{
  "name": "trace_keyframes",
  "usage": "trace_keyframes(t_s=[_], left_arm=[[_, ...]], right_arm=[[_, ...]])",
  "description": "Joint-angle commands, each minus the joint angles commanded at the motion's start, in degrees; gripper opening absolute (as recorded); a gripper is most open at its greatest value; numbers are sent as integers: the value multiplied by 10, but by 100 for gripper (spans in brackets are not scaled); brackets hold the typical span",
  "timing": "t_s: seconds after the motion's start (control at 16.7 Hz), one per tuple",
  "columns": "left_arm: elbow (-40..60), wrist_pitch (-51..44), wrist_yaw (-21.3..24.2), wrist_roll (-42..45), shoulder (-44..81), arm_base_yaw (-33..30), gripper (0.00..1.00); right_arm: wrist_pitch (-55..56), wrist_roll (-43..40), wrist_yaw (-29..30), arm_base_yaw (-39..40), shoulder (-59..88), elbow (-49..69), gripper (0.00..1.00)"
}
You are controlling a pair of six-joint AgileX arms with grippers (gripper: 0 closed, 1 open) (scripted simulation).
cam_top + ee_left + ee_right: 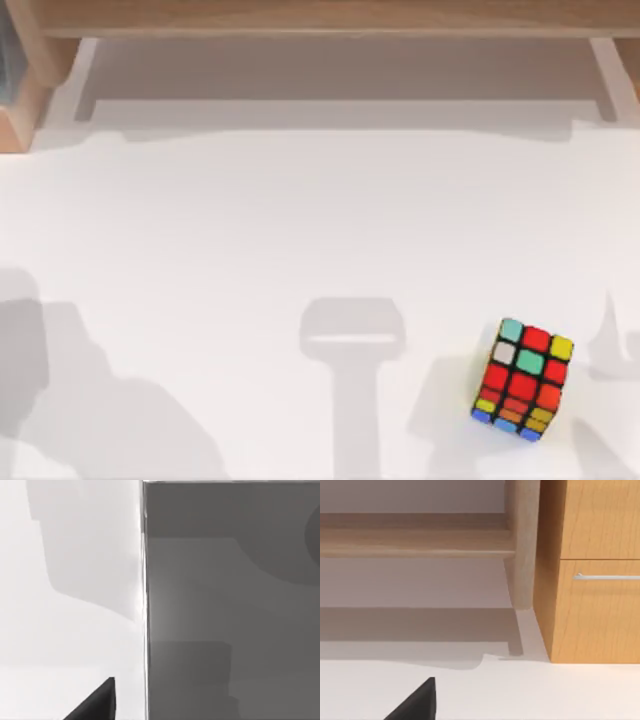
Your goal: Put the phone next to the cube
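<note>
Small 3x3 puzzle cube with black grid and mixed colour stickers (522,379) sits on the white table (250,250), far from the wooden shelf rail (320,18), turned slightly askew (no long axis). Each wrist view cuts off a dark gripper part at its edge; jaw state cannot be told for either arm.

We saw the cube (523,379) resting on the white table (300,230), near its right front corner, tilted a little, with mostly red stickers on its facing side. A wooden shelf (320,15) ran along the far edge. Grey shadows lay across the front of the table.
</note>
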Motion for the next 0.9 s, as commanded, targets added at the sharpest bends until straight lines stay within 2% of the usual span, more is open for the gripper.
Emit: trace_keyframes(t_s=[0.3,0.54,0.9], left_arm=[[-33,78,0,2,37,1,100],[-36,82,0,2,40,2,100],[-36,82,0,2,40,2,55]], right_arm=[[0,0,0,0,0,0,100],[0,0,0,0,0,0,100],[0,0,0,0,0,0,100]])
